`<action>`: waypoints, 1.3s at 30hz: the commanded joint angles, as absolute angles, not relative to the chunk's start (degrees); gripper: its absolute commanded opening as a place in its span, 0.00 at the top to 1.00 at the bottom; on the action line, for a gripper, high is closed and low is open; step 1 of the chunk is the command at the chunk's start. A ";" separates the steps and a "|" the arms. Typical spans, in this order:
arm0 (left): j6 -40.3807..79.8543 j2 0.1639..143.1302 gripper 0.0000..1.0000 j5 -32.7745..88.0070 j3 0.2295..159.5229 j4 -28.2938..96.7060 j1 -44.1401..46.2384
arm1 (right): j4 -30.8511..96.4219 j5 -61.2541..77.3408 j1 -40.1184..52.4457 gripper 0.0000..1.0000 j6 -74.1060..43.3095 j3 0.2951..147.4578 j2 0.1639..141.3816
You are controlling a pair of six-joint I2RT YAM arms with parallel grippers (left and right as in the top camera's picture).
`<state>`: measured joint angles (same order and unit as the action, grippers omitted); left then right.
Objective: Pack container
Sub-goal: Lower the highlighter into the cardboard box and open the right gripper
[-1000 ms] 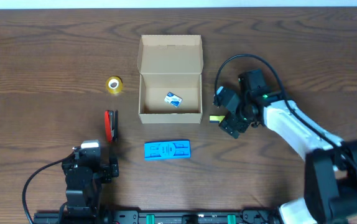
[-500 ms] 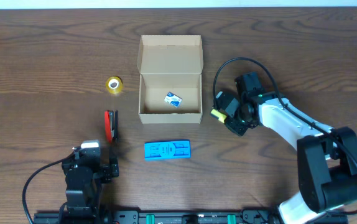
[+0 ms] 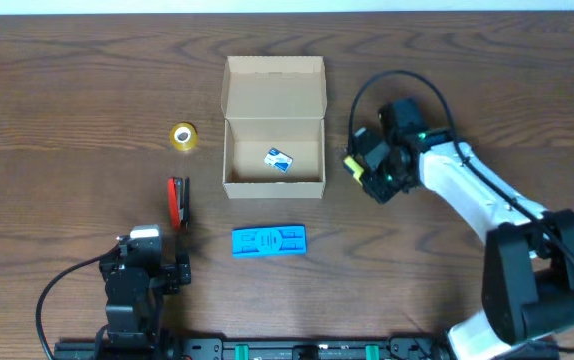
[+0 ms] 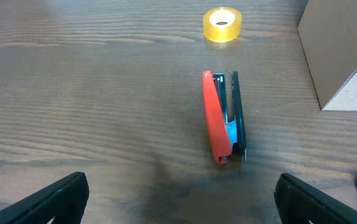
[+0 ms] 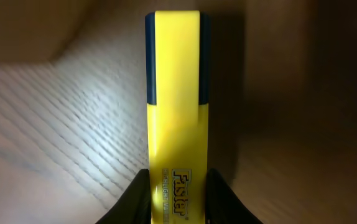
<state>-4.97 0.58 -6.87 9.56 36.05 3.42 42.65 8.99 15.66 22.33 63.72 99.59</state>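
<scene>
Container (image 3: pixel 267 189) is seen near the middle of the bench (image 3: pixel 67 80), a tan cardboard box with its flap lid folded back toward the far edge and its inside open to the overhead camera. A small white-and-blue item (image 3: pixel 279 159) is seen on its floor, toward the front right. A corner of the container is also caught at the upper right of the left wrist view.

The right gripper (image 3: pixel 367 172) is held just beside the container's right wall, outside the box. Its fingers (image 5: pixel 135 194) are pressed against the two sides of a yellow highlighter (image 5: pixel 173 124) with a dark blue end, so the highlighter is pinched between them. Whether the highlighter touches the bench cannot be told from the pictures.

The left gripper (image 4: pixel 181 186) is parked near the front edge of the bench, well apart from the container. Its fingers are spread wide and nothing is held between them.

A red stapler (image 3: pixel 176 203) is laid to the left of the container, ahead of the left gripper. A yellow tape roll (image 3: pixel 183 136) is found beyond it, and a flat blue item (image 3: pixel 268 241) is laid in front of the container's front wall, apart from it.
</scene>
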 commanded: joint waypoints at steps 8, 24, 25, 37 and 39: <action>-5.82 0.21 0.05 -7.90 8.99 36.12 3.07 | 45.87 14.46 19.70 0.93 23.27 77.52 88.38; -5.82 0.21 0.04 -7.90 8.99 36.12 3.07 | 35.24 12.23 32.25 0.94 26.74 78.91 104.86; -5.82 0.21 0.05 -7.90 8.99 36.12 3.07 | 34.61 12.25 32.32 0.94 26.87 78.91 105.71; -5.82 0.21 0.05 -7.90 8.99 36.12 3.07 | 31.88 12.23 32.36 0.58 26.87 78.96 109.82; -5.82 0.21 0.05 -7.90 8.99 36.12 3.07 | 31.53 12.25 32.36 0.48 26.87 79.07 109.82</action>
